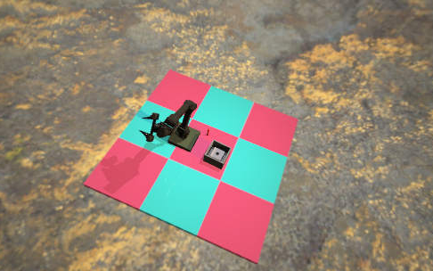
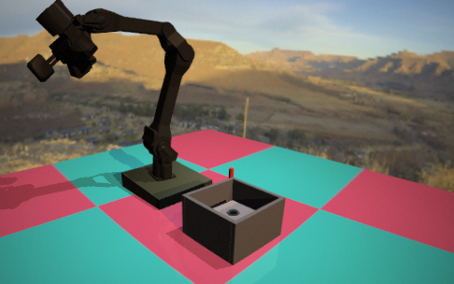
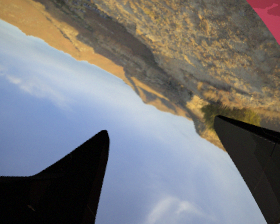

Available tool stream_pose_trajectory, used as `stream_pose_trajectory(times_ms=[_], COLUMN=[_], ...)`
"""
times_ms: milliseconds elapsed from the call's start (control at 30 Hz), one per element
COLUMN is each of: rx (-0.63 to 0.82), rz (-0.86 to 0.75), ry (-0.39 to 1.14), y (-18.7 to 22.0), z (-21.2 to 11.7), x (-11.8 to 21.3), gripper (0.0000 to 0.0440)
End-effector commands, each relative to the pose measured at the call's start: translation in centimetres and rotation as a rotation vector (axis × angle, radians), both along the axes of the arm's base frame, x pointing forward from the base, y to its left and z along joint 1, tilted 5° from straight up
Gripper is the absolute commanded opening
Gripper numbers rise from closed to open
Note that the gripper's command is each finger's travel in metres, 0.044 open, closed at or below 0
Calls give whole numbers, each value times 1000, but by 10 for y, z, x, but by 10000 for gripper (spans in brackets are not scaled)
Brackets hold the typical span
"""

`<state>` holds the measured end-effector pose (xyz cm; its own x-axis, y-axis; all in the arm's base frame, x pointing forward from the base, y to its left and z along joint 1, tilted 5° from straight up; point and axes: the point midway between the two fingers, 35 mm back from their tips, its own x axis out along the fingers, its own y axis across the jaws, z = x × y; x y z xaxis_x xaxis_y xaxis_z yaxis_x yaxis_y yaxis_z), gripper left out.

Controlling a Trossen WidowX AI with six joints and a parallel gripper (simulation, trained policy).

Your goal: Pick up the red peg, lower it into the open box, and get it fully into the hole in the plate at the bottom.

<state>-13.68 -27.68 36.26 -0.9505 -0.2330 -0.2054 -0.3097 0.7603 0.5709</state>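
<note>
Golden-brown hills and rough, rocky ground spread out behind a thin square table [image 1: 247,206] [image 2: 59,248] [image 3: 277,20] patterned in large pinkish-red and turquoise squares. Near its middle, a dark, jointed robot arm [image 1: 183,117] [image 2: 165,100] rises from a dark olive, square base plate [image 1: 191,145] [image 2: 138,189]. From where I stand, the arm goes up, bends over at the top and reaches away from the box, so its black two-fingered end effector [image 1: 143,127] [image 2: 63,70] [image 3: 162,128] hangs high on the far side of the base. The fingers are spread wide, with nothing between them; past their tips the wrist view has mostly sky and hillside, with a corner of the table at the upper right.

Close to the base plate is an open-topped, square box with dark grey-brown walls [image 1: 212,159] [image 2: 258,234]. Inside, at the bottom, lies a pale grey square plate [image 1: 214,157] [image 2: 242,214] with a round dark hole. The small red cylindrical peg [image 1: 208,132] [image 2: 231,172] stands outside the box, apart from both it and the base plate, well away from the end effector.
</note>
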Motion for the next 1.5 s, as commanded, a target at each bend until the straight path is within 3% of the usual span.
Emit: stream_pose_trajectory(times_ms=[0, 33, 800, 1467], rx=[-30, -59, -566, -779], rz=[12, 26, 320, 292], ry=[-12, -26, -541, -1187], y=[-2, -5, -21, 33], z=[0, 0, -36, -74], x=[3, 7, 146, 262], gripper=[424, 440, 440, 440])
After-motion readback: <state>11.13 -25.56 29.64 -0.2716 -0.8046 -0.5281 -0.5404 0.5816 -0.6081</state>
